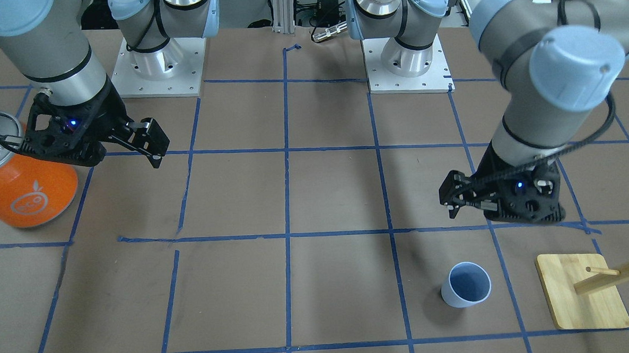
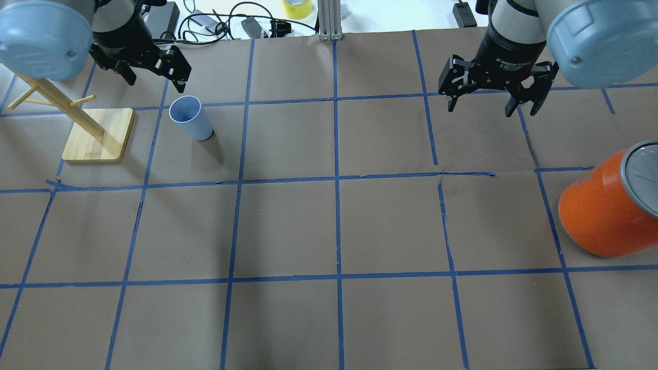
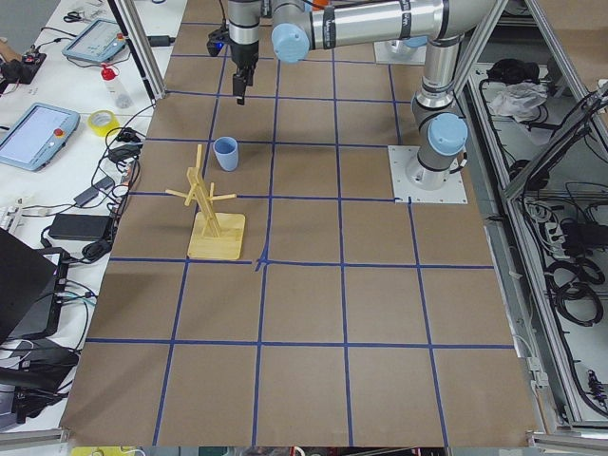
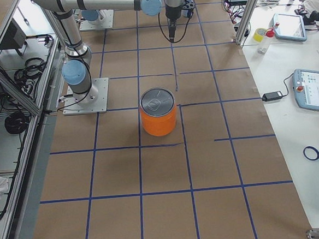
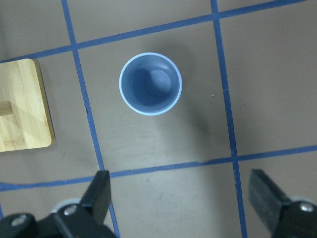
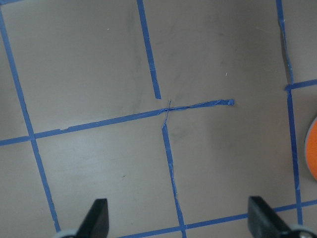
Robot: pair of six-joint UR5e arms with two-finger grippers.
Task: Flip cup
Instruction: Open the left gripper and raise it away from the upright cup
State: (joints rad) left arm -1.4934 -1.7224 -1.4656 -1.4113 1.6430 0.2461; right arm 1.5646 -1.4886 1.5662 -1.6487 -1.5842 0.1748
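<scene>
The pale blue cup [image 2: 190,117] stands upright with its mouth up, on the table's far left; it also shows in the front view [image 1: 466,292] and the left side view [image 3: 225,153]. My left gripper [image 2: 157,77] is open and empty, hovering above and just beyond the cup. Its wrist view looks straight down into the cup [image 5: 150,84], with the open gripper [image 5: 182,198] at the bottom edge. My right gripper [image 2: 493,105] is open and empty, raised over bare table at the far right, and its wrist view shows the gripper [image 6: 179,220] over tape lines, with the edge of the orange can at the right.
A wooden peg stand [image 2: 97,133] stands just left of the cup and shows in the front view [image 1: 582,292]. A big orange can [image 2: 606,210] with a silver lid sits at the table's right edge. Blue tape lines grid the brown table.
</scene>
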